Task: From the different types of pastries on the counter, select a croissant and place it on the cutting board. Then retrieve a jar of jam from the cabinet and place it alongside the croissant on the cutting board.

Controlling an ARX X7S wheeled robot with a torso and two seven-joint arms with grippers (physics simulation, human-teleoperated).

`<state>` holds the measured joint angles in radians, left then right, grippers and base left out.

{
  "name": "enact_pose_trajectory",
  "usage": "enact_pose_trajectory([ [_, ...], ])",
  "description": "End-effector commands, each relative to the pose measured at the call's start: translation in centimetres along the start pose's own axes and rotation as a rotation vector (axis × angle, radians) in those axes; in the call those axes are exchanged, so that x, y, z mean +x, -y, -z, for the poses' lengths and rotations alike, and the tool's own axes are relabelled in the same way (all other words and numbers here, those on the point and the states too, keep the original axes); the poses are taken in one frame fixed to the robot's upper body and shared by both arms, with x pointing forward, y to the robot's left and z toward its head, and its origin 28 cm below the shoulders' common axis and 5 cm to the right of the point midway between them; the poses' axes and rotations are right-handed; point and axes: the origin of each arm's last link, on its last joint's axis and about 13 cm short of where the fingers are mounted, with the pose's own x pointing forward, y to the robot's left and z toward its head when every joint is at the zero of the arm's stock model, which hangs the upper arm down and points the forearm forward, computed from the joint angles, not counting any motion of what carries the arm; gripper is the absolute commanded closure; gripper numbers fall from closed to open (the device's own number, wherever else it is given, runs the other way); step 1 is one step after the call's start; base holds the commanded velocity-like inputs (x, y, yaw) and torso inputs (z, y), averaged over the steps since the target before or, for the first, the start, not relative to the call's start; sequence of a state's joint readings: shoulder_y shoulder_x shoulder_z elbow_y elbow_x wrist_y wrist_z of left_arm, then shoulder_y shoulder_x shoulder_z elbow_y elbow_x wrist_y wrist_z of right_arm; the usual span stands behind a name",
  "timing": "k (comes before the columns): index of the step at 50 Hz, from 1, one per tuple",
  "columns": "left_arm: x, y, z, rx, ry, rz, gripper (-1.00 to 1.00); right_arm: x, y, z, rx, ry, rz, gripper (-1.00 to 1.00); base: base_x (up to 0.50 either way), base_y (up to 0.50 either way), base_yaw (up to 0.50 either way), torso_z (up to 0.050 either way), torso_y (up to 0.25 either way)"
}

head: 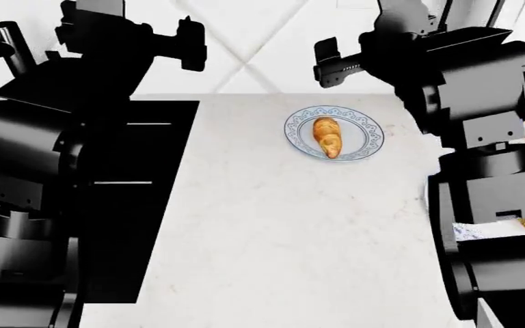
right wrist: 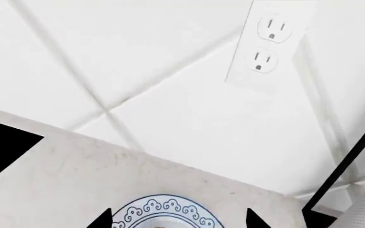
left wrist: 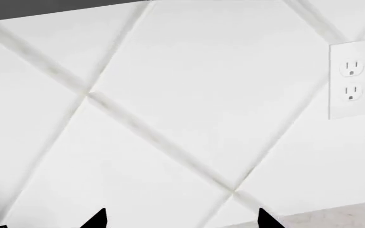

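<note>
At upper left of the head view, the left gripper hovers raised and idle, its jaws parted on nothing. Centre-right, the croissant lies on the patterned plate on the counter. The right gripper hangs just behind the plate, spread and empty, probably lining up to pick it.

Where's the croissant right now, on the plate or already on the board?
On the plate. In the head view the croissant lies inside the blue-patterned plate on the counter, with neither end effector touching it.
</note>
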<state>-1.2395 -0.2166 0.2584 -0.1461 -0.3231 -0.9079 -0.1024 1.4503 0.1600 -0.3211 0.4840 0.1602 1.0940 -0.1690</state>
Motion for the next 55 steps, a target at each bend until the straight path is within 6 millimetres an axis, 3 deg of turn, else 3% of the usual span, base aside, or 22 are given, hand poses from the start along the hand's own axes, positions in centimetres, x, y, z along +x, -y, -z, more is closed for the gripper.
enact_pose_trajectory([
  [1,0.0,0.4,0.1,0.003,-0.022,0.022,-1.0,2.0,0.1,2.1,0.128,-0.195,-0.021,-1.0,0.0,0.0,0.0,0.0,0.0],
  [8,0.2,0.7,0.3,0.008,-0.041,0.034,-1.0,2.7,-0.4,4.1,0.173,-0.255,-0.074,-1.0,0.0,0.0,0.0,0.0,0.0],
  [31,1.1,1.2,2.0,0.004,-0.093,0.038,-1.0,4.3,-2.8,6.2,0.193,-0.27,-0.081,-1.0,0.0,0.0,0.0,0.0,0.0],
  [55,1.3,1.0,2.1,-0.012,-0.096,0.029,-1.0,5.6,-3.0,7.5,0.169,-0.292,0.015,-1.0,0.0,0.0,0.0,0.0,0.0],
])
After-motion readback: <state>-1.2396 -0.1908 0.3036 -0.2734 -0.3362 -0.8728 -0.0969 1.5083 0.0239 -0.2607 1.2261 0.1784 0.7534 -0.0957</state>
